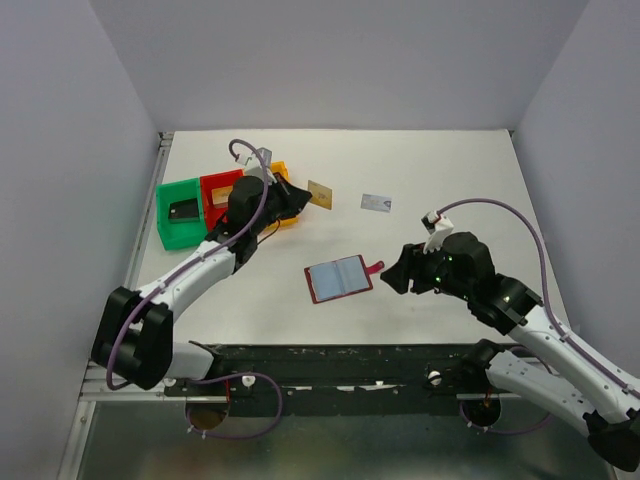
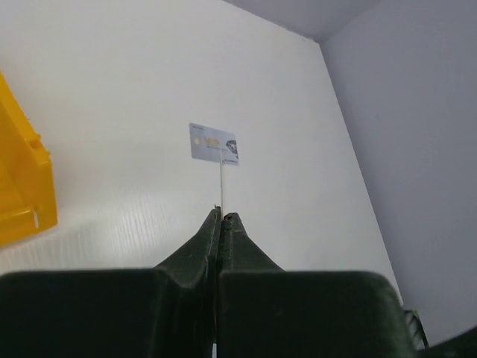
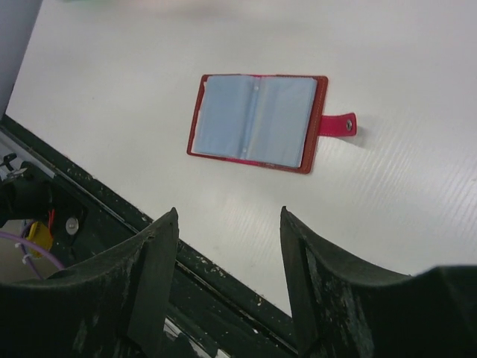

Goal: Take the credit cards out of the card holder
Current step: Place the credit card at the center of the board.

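The card holder (image 1: 338, 278) lies open on the table, light blue lining up, its red snap tab (image 1: 377, 266) pointing right. It also shows in the right wrist view (image 3: 257, 121), with no card showing in it. My right gripper (image 1: 395, 272) is open and empty just right of it (image 3: 229, 216). My left gripper (image 1: 303, 195) is shut on a gold-tan card (image 1: 320, 193) beside the orange bin. The card appears edge-on between the fingers in the left wrist view (image 2: 221, 183). A pale silver-white card (image 1: 376, 203) lies flat on the table (image 2: 213, 143).
A green bin (image 1: 172, 222) holding a black card (image 1: 183, 210), a red bin (image 1: 216, 204) and an orange bin (image 1: 281, 170) stand in a row at the back left. The orange bin also shows in the left wrist view (image 2: 22, 186). The table's dark front rail (image 3: 112, 216) lies below the wallet.
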Controlling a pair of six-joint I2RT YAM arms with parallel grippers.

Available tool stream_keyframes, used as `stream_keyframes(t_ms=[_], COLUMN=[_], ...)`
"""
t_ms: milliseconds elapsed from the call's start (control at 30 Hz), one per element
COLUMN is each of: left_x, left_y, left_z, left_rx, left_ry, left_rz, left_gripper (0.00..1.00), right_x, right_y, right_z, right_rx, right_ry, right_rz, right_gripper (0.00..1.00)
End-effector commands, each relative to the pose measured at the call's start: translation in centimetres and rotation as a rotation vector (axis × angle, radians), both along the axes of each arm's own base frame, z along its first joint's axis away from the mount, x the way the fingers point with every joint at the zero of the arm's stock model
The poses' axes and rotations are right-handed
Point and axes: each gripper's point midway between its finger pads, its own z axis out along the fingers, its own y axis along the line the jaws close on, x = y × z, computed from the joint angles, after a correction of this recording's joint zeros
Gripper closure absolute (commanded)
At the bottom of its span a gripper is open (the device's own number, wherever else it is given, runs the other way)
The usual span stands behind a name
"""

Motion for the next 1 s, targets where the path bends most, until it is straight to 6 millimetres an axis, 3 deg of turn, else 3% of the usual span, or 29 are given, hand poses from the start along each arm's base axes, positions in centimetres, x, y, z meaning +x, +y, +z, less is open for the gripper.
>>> stream_keyframes(t_ms=[0, 200, 533, 967], left_x=[4.9, 8.3, 11.9, 13.1], left_y=[1.2, -0.5, -2.7, -3.8], left_z=[-1.7, -5.3, -10.2, -13.4], left_rx=[0.026, 0.019, 0.063, 0.059], left_ry=[0.070, 0.155, 0.245, 0.312], left_rz=[0.198, 0.220, 0.215, 0.212], left_gripper=[1.00, 1.00, 1.00, 1.00], right_x=[0.5, 0.4, 0.5, 0.5], right_y=[1.1, 1.5, 0.8, 0.4], right_z=[0.3, -1.2, -1.3, -1.8], right_rx=[0.101, 0.063, -0.001, -0.053], right_ry=[-0.013, 0.021, 0.020, 0.029], right_rz=[-0.017, 0.014, 0.015, 0.022], right_gripper=[0.36, 0.37, 0.37, 0.37])
